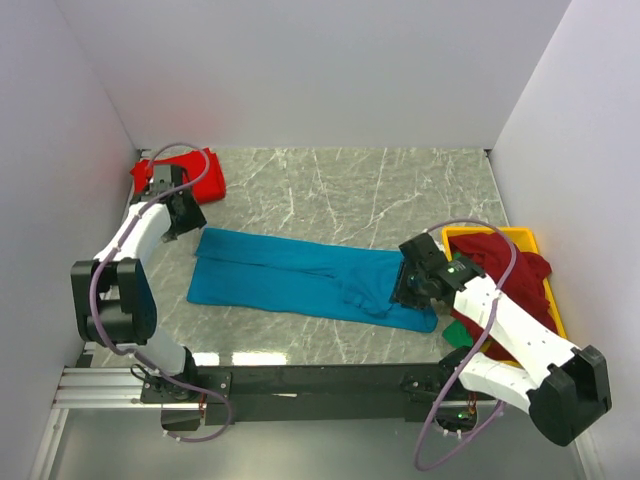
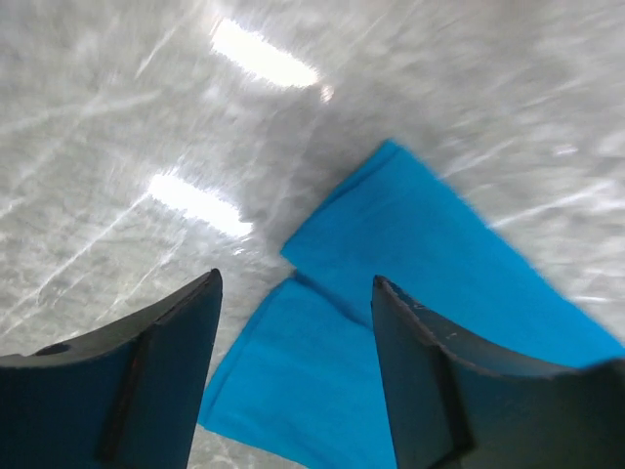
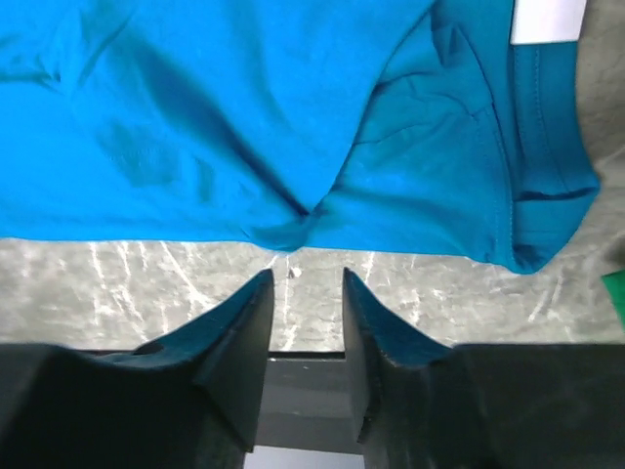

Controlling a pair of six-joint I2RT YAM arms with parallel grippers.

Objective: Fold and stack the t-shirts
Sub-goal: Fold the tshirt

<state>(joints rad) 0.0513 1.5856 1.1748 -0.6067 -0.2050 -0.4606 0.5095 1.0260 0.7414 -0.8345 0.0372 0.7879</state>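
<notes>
Teal shirt [image 1: 300,275] lies flat as a long folded band, likely so both ends stay reachable; left gripper [image 2: 295,279] over its left end, jaws wide, empty; right gripper [image 3: 308,276] at its right end, jaws partly apart, empty; red shirt [image 1: 180,172] folded beyond its left end, probably the stack's base.

The top camera sits high behind the arm bases, looking down over the table [image 1: 350,190] to the far wall [image 1: 320,70]. The left wrist camera looks past the left gripper [image 2: 297,285] from close above at the left end of the teal t-shirt [image 2: 420,293]. The right wrist camera, nearer still, looks past the right gripper [image 3: 308,278] at its right end and the table's near edge. All three share that shirt.
</notes>
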